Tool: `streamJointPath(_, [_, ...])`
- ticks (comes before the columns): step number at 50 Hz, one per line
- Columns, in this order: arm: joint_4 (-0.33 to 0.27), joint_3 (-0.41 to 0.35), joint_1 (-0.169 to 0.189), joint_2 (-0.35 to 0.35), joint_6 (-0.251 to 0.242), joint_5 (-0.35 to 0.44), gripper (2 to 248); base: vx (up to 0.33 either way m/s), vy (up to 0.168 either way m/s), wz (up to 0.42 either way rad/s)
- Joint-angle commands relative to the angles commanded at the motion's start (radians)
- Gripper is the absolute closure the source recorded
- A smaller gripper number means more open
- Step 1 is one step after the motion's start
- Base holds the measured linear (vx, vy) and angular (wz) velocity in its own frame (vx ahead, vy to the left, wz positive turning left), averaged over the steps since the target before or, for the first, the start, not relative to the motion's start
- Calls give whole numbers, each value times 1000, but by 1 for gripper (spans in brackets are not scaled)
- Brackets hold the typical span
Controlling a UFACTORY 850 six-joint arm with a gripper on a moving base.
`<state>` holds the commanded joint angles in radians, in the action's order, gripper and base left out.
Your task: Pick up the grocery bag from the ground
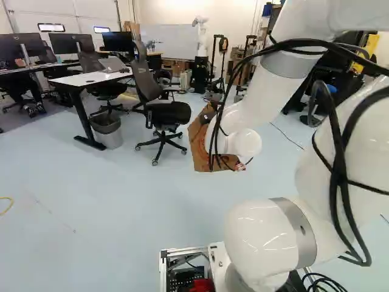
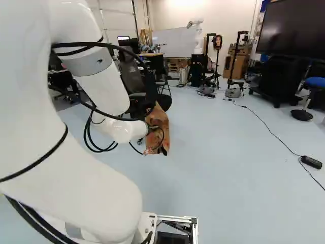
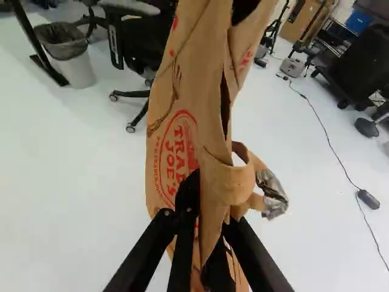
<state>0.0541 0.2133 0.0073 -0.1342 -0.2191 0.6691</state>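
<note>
"How is the arm (image 1: 346, 152) standing?"
"Its lowest joint (image 1: 264, 240) sits behind the gripper (image 2: 154, 127). The forearm (image 1: 264, 91) slopes down toward the gripper."
"And the wrist (image 1: 243, 143)?"
"Bent, just behind the gripper. Black cables (image 1: 333, 134) loop loosely around the arm's joints."
"What does the wrist view show of the gripper (image 3: 205, 216)?"
"Its two black fingers (image 3: 185, 225) lean inward, clamped close together. I can't make out the pads."
</note>
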Motion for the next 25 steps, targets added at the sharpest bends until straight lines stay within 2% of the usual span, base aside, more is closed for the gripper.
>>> streamJointPath(25, [-35, -81, -5, -93, 140, 130, 231, 0, 0, 0])
